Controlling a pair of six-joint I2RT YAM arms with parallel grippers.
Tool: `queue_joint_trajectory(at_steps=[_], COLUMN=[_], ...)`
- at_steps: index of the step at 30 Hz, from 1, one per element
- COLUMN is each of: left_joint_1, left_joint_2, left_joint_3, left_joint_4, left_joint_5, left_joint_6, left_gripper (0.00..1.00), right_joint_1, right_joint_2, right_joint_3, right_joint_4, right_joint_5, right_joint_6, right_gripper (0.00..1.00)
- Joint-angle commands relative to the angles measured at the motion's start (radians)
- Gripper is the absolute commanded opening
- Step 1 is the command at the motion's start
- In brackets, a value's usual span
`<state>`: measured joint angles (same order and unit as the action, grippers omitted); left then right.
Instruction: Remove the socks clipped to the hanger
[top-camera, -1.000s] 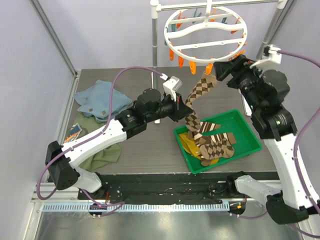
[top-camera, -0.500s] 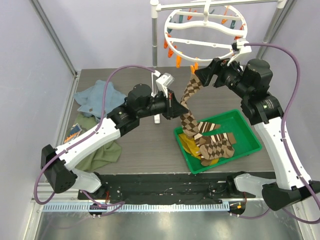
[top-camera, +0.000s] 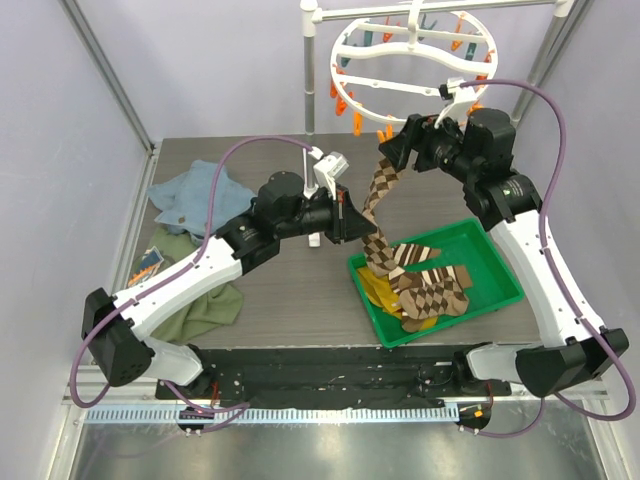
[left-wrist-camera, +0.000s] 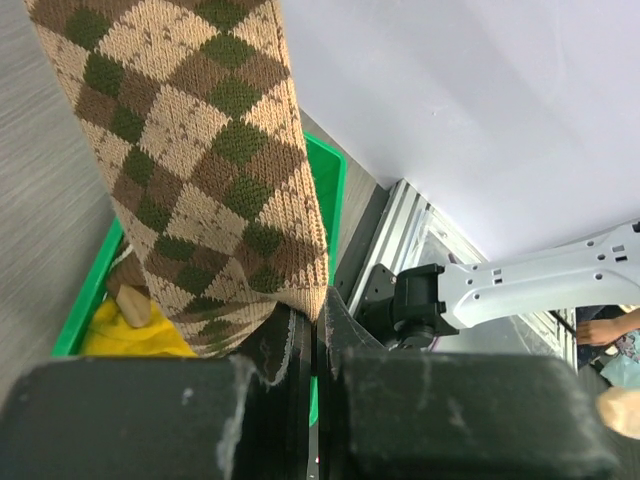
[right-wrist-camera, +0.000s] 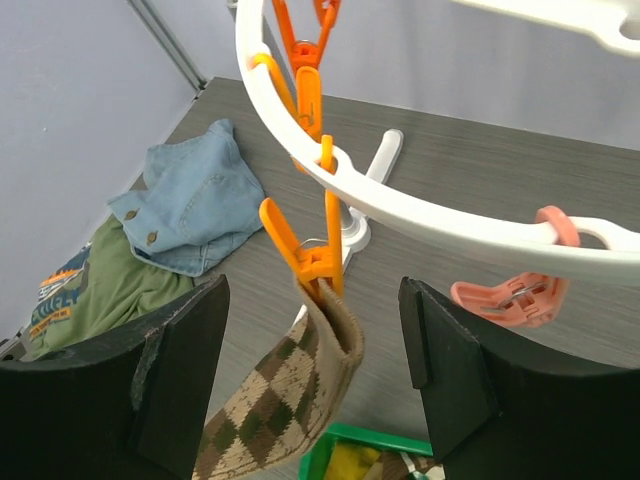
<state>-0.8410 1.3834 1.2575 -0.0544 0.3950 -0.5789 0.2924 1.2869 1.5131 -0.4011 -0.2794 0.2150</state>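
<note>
A brown-and-tan diamond-patterned sock (top-camera: 381, 190) hangs from an orange clip (right-wrist-camera: 308, 258) on the white round hanger (top-camera: 412, 72). The sock's cuff (right-wrist-camera: 335, 330) sits in the clip between my right gripper's open fingers (right-wrist-camera: 183, 365). My right gripper (top-camera: 393, 148) is level with the clip and touches nothing. My left gripper (top-camera: 352, 222) is shut on the lower part of this sock (left-wrist-camera: 215, 160), pulling it slantwise. More socks, diamond, striped and mustard-yellow (top-camera: 425, 285), lie in the green bin (top-camera: 496, 262).
A blue cloth (top-camera: 195, 200) and an olive-green cloth (top-camera: 195, 300) lie at the table's left. The grey rail stand's post (top-camera: 308, 90) rises behind the hanger, its white foot (right-wrist-camera: 375, 180) on the table. Other orange clips (top-camera: 345, 105) dangle from the ring.
My right gripper has swung left and down to the sock's orange clip and now brackets it. The hanger has turned. My left gripper has stayed shut on the sock.
</note>
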Motion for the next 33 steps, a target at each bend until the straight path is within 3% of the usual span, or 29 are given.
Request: queue_joint_trajectory(at_steps=[1,14,17,20,21,23,30,32,33], left_joint_1=[0.006,0.005,0.005,0.005,0.006,0.005,0.003,0.003,0.003], left_joint_2=[-0.011,0.002,0.003,0.008,0.008,0.009,0.008,0.003,0.002], left_joint_3=[0.008,0.017,0.013,-0.004,-0.012,-0.035,-0.075,-0.079,-0.078], left_joint_4=[0.05,0.077,0.08,0.084,0.087,0.096,0.11,0.107,0.105], left_joint_5=[0.036,0.048,0.05,0.048,0.039,0.038,0.013,0.005,0.005], left_joint_6=[-0.016,-0.025,-0.03,-0.036,-0.039,-0.044,-0.055,-0.053,-0.053], left_gripper=[0.0,0.0,0.0,0.0,0.0,0.0,0.0,0.0,0.0], right_joint_1=[0.007,0.063,0.065,0.063,0.063,0.063,0.065,0.065,0.067], right_joint_2=[0.026,0.089,0.086,0.078,0.071,0.062,0.038,0.025,0.019], right_joint_3=[0.067,0.122,0.119,0.116,0.114,0.108,0.084,0.076,0.07], right_joint_4=[0.038,0.016,0.027,0.034,0.038,0.048,0.064,0.061,0.058], right_joint_5=[0.051,0.164,0.18,0.213,0.22,0.23,0.24,0.243,0.243], right_joint_6=[-0.008,-0.005,-0.002,0.004,0.006,0.003,0.023,0.032,0.037], right_gripper=[0.75,0.66,0.54,0.3,0.12,0.01,0.01,0.09,0.22])
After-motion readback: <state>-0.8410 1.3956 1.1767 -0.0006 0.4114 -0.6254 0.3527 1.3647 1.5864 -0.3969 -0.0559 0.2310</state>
